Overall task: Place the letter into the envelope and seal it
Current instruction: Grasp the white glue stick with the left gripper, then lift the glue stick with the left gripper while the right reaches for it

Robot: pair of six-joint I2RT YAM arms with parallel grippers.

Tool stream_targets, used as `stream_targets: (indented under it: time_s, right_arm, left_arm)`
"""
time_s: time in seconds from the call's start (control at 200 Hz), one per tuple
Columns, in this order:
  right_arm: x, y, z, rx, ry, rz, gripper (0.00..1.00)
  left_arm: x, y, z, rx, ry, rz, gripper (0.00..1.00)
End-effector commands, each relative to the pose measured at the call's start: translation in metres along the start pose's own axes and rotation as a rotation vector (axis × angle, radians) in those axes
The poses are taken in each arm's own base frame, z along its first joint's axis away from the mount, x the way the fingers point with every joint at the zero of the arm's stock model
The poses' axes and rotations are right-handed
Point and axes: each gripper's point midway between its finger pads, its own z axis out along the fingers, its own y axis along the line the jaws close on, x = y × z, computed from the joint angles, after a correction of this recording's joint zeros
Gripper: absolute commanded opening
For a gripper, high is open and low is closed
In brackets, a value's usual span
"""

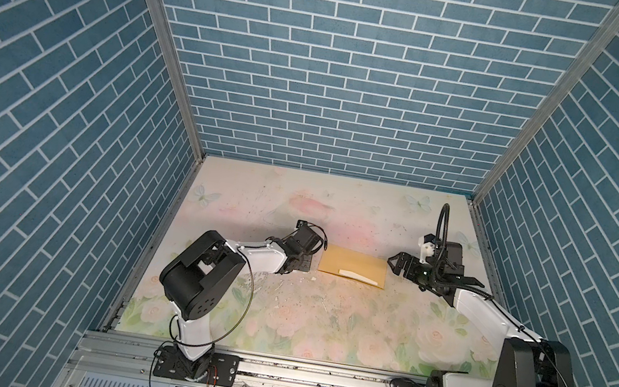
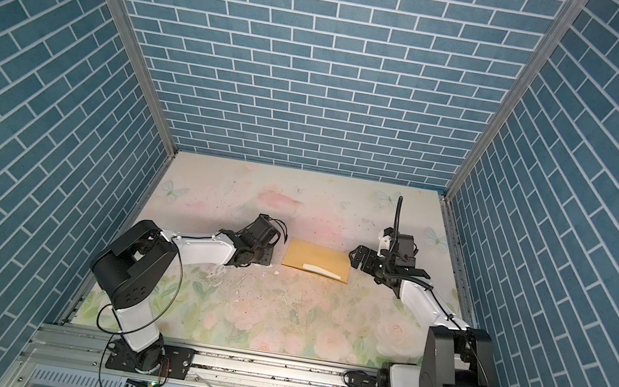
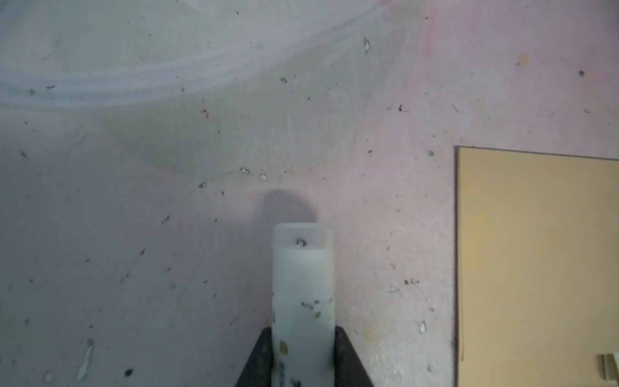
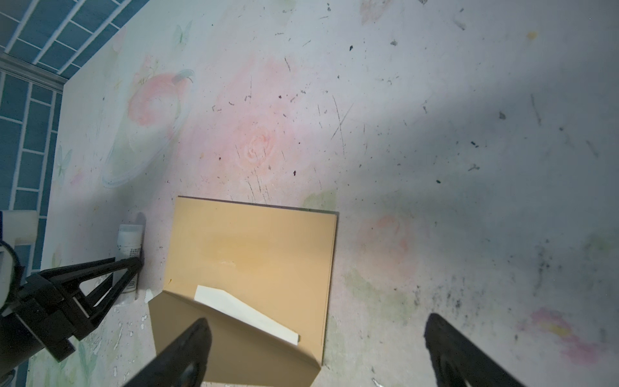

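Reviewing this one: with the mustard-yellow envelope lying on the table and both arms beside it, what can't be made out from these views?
- Letter: no tan sheet shows in any view; whether it sits inside the mustard-yellow paper envelope cannot be told.
- Envelope flap: partly raised with a white strip showing; it is not stuck down.
- Left pincer: hidden by its wrist in both top views.
- White cylindrical stick: label blurred; lower end cut off by the left wrist picture's edge.
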Motion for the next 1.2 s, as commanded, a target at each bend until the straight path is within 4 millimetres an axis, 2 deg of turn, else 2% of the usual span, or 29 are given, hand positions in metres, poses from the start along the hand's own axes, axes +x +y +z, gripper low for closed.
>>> stream_targets:
  time_s: [0.0,0.065,0.21,0.325,0.465,0.48,0.685,0.79,0.975,1.195]
  right_arm:
    - [-0.016,0.012,-0.004,-0.041,-0.026,-0.045,0.99]
    - [-0.018,0.017,-0.007,-0.06,-0.03,-0.046,0.99]
    - [-0.028,0.038,-0.02,-0.135,-0.062,-0.058,0.99]
    - [-0.041,0.066,-0.036,-0.225,-0.103,-0.088,0.98]
    - [-0.049,0.108,-0.052,-0.322,-0.12,-0.154,0.96]
    - [-0.049,0.113,-0.054,-0.331,-0.121,-0.163,0.96]
    - [-0.044,0.177,-0.065,-0.443,-0.09,-0.267,0.93]
    - [-0.039,0.201,-0.064,-0.501,-0.07,-0.294,0.87]
    - [-0.029,0.228,-0.058,-0.582,-0.012,-0.309,0.8]
    - [-0.017,0.244,-0.05,-0.619,0.043,-0.331,0.77]
  left_arm:
    - [-0.024,-0.003,-0.015,0.02,-0.081,0.068,0.06]
    - [-0.04,-0.007,-0.029,0.037,-0.138,0.116,0.02]
    - [-0.074,-0.018,-0.07,0.11,-0.323,0.223,0.0]
    - [-0.093,-0.034,-0.102,0.208,-0.505,0.312,0.0]
    - [-0.102,-0.05,-0.136,0.318,-0.693,0.392,0.0]
    - [-0.096,-0.049,-0.133,0.321,-0.687,0.402,0.0]
    - [-0.086,-0.069,-0.154,0.426,-0.805,0.531,0.0]
    - [-0.074,-0.082,-0.165,0.502,-0.899,0.613,0.0]
    - [-0.06,-0.096,-0.173,0.584,-0.966,0.67,0.0]
    - [-0.05,-0.104,-0.172,0.594,-0.976,0.72,0.0]
